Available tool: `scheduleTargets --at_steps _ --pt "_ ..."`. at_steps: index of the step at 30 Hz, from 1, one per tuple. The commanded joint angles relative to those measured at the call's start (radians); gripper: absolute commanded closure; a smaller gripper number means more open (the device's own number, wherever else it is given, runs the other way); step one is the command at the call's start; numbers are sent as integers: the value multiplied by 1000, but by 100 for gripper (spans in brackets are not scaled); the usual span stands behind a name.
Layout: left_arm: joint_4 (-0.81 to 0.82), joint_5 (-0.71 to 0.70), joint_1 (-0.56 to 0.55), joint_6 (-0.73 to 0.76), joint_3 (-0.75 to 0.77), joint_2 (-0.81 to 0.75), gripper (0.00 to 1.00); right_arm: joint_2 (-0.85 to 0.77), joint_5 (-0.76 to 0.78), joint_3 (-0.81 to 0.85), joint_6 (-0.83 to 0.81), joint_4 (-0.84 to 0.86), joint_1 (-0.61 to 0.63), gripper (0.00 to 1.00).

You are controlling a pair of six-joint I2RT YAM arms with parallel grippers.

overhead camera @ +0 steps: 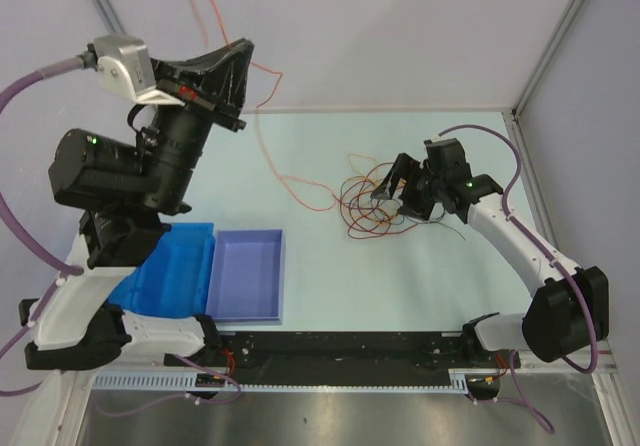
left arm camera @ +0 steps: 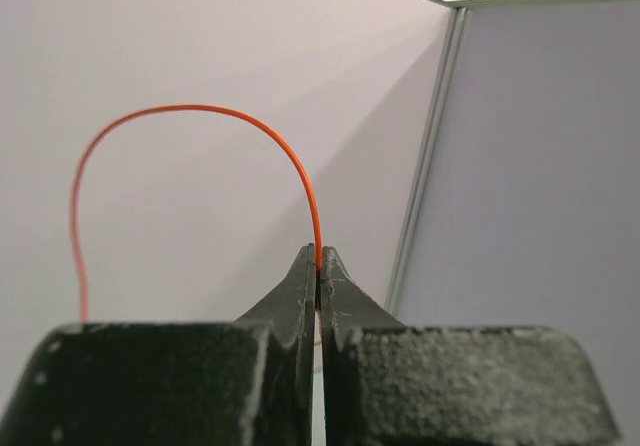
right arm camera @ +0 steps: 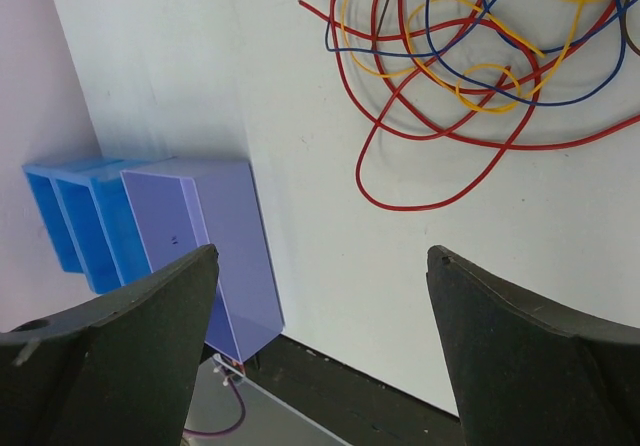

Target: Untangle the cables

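Gripping an orange cable [left arm camera: 200,111] is the left pincer [left arm camera: 318,266]; the right pincer [right arm camera: 322,256] gapes empty

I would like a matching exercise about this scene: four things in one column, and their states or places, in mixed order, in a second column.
Things:
1. left gripper
2. right gripper
3. orange cable
4. purple bin

States or places:
A. open wide
B. beside the blue bin
C. shut on a cable
D. held, looping upward

Pairs: 1-C, 2-A, 3-D, 4-B
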Motion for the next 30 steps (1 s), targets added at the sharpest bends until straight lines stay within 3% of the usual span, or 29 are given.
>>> scheduleTargets --at_steps 1,6,10,22,26,30 --pt "26 -103 -4 50 -186 -66 100 -29 5 -9 -19 37 9 11" --pt "51 -252 -4 19 -497 -209 100 -26 -13 -15 -27 48 12 12" --pt "18 -329 8 5 -606 -336 100 -26 -13 -19 -31 48 13 12" --pt "-179 -435 26 -9 -619 -495 100 -31 -12 -21 -5 68 53 13" --pt "-235 -514 26 37 -565 -514 100 -31 -4 -21 6 68 71 13" --pt "-236 -507 26 60 -507 -545 100 -29 -3 -21 19 83 90 14"
